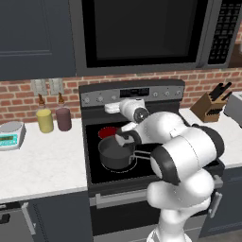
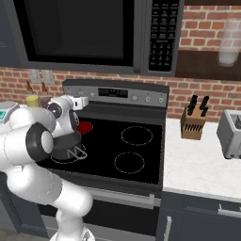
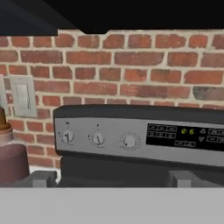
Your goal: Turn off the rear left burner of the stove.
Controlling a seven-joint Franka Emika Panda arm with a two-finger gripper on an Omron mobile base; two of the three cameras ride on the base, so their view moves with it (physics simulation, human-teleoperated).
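Note:
The stove (image 1: 94, 171) is a black glass-top range with a grey back panel (image 3: 109, 140). Its rear left burner (image 1: 107, 132) glows bright red, also seen at the burner (image 2: 85, 126) beside my arm. A dark pot (image 1: 115, 154) stands on the front left zone. My gripper (image 1: 108, 108) hovers above the rear left of the cooktop, facing the back panel's left end and a short way off it. In the hand view three small knobs (image 3: 97, 138) sit left of the dark display (image 3: 183, 136). The gripper (image 3: 111, 179) is open, fingertips (image 3: 41, 178) wide apart and holding nothing.
A black microwave (image 1: 142, 33) hangs above the stove. On the left counter stand a yellow canister (image 1: 45, 120), a maroon canister (image 1: 63, 118) and a scale (image 1: 11, 134). A knife block (image 2: 193, 123) and toaster (image 2: 230, 134) stand on the right counter. Wall switches (image 3: 22, 96) sit left of the panel.

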